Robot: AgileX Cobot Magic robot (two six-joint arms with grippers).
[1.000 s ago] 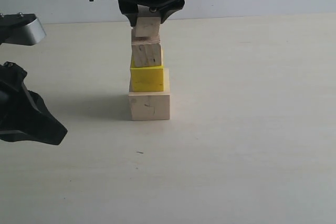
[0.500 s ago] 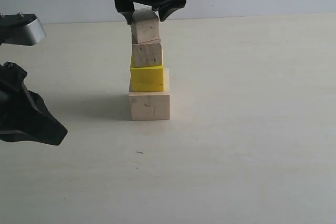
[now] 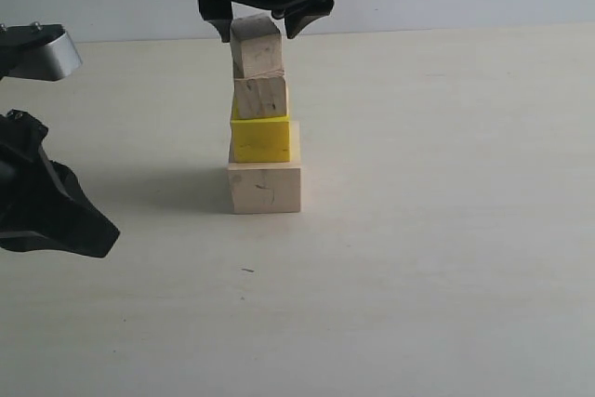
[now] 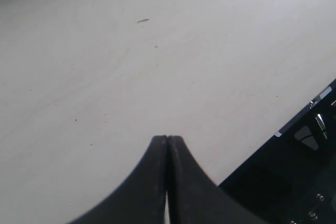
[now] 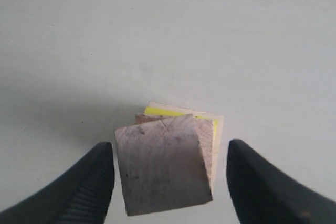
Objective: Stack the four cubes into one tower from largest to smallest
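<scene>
The tower stands mid-table: large pale wooden cube (image 3: 265, 189) at the bottom, yellow cube (image 3: 261, 139) on it, then two small wooden cubes (image 3: 261, 98). The top small wooden cube (image 3: 256, 48) sits twisted and slightly askew. My right gripper (image 3: 260, 27) hangs open over the top cube (image 5: 160, 166), its fingers apart from both sides. In the right wrist view my right gripper (image 5: 170, 145) straddles it, with the yellow cube (image 5: 168, 112) peeking out beneath. My left gripper (image 3: 84, 225) rests shut and empty at the left, its tips (image 4: 167, 139) together.
The pale tabletop (image 3: 446, 230) stretches around the tower. A silver part of the left arm (image 3: 42, 53) sits at the far left edge. The table's near edge and dark base (image 4: 294, 171) show in the left wrist view.
My right gripper has opened and let go of the top small cube. The cube now rests on the tower. The left arm has not moved.
</scene>
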